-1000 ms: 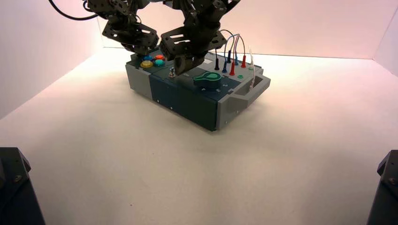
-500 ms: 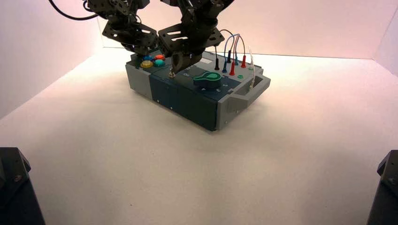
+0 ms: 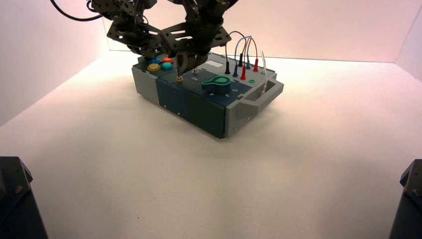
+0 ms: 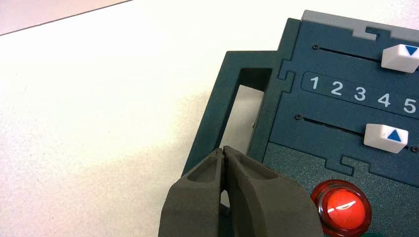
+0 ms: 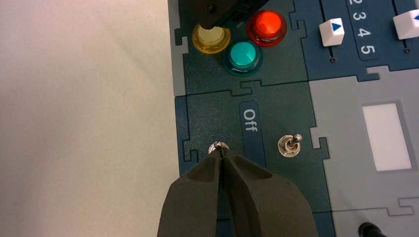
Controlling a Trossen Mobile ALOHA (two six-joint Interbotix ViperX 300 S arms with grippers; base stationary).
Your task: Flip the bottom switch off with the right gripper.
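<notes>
Your right end effector (image 5: 222, 154) had its fingers pressed together, holding nothing, with the tips right at the bottom switch (image 5: 218, 146). That switch sat on the box's (image 3: 199, 107) near edge, the twin toggle (image 5: 290, 144) just beyond it and the "Off" label (image 5: 250, 120) between them. The lever was mostly hidden by the tips, so I could not tell its lean. The left end effector (image 4: 225, 158), also closed and empty, hung over the box's left end, near the red button (image 4: 343, 205). The desk (image 3: 149, 174) was pale and flat.
</notes>
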